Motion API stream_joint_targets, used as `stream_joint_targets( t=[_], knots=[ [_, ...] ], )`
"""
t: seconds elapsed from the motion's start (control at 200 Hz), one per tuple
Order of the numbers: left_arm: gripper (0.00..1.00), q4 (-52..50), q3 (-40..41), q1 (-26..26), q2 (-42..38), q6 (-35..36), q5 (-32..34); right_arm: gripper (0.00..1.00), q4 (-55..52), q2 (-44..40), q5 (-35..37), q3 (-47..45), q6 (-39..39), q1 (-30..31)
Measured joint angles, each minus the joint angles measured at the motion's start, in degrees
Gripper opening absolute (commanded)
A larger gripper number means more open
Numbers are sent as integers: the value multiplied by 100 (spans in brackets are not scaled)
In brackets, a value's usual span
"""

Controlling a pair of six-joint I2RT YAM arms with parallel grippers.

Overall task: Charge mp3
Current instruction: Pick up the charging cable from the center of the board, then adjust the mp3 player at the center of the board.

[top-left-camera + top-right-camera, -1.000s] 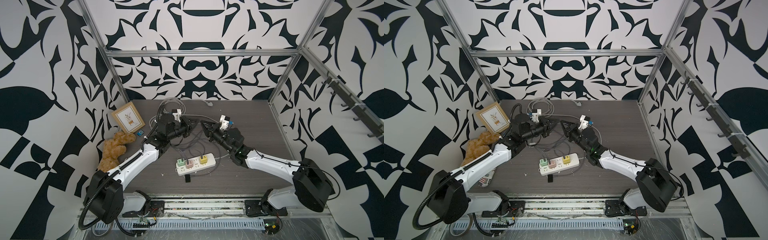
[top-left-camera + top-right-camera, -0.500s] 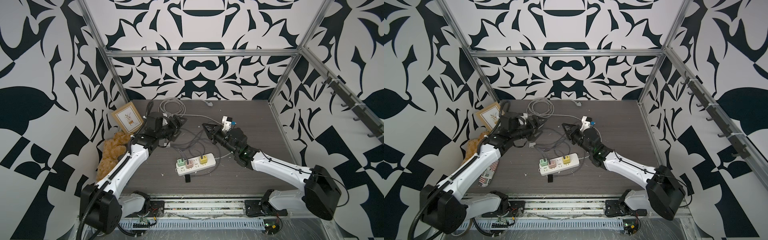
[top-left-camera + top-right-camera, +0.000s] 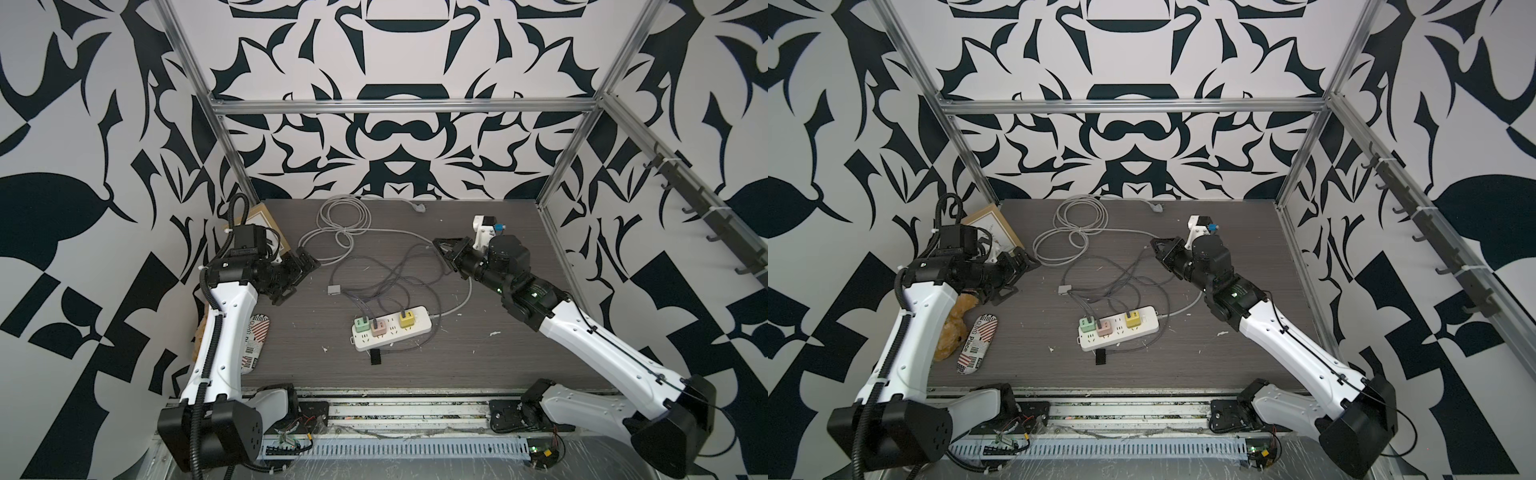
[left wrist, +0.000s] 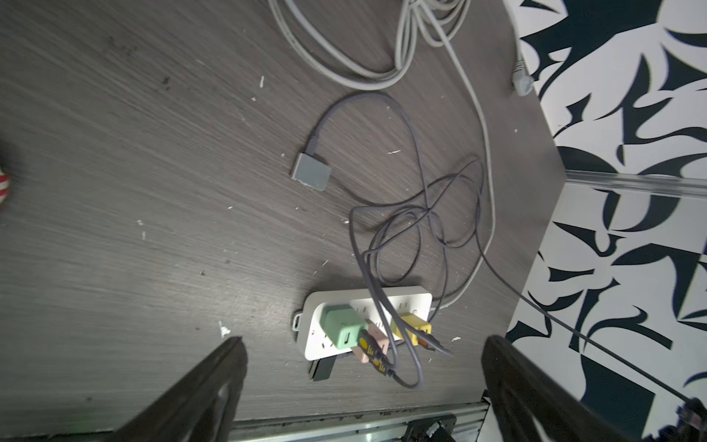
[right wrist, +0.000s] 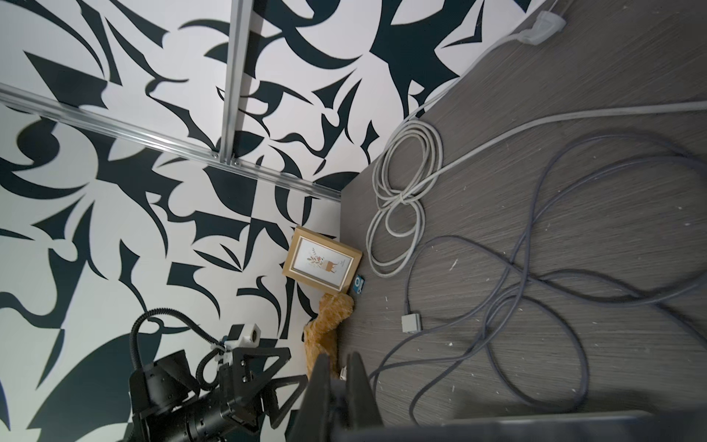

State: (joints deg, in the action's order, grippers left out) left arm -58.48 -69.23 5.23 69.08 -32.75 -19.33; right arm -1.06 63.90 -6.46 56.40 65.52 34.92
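Hanging wide open and empty over bare tabletop, my left jaws face inward; my right jaws are pinched shut on a thin cable. The mp3 lies at the tabletop's left edge, just beside the picture frame, with the coiled cord near.

Surface: your dk-grey wood-grain tabletop.
Ctr: white plastic pwr strip; thin grey cables tangled behind it.
Back: coiled pale-grey cord.
Left corner: tiny blue square mp3, just beside wooden picture frame.
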Motion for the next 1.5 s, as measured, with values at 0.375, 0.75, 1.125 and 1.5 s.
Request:
stream_joint_targets(
  t=[0.375,0.75,1.125,1.5],
  knots=[
    [81,-116,-1237,164,2273,1056,1121,0,-227,17,-678,-2,-273,-323],
    [81,570,-2076,544,4339,1648,1646,0,219,466,-1298,-42,-227,-522],
    [73,2028,-1705,625,4487,1294,1709,0,579,787,-1453,-76,-111,-522],
    [70,2916,-984,627,4548,988,2214,0,833,1075,-1521,-76,-50,-522]
  ],
)
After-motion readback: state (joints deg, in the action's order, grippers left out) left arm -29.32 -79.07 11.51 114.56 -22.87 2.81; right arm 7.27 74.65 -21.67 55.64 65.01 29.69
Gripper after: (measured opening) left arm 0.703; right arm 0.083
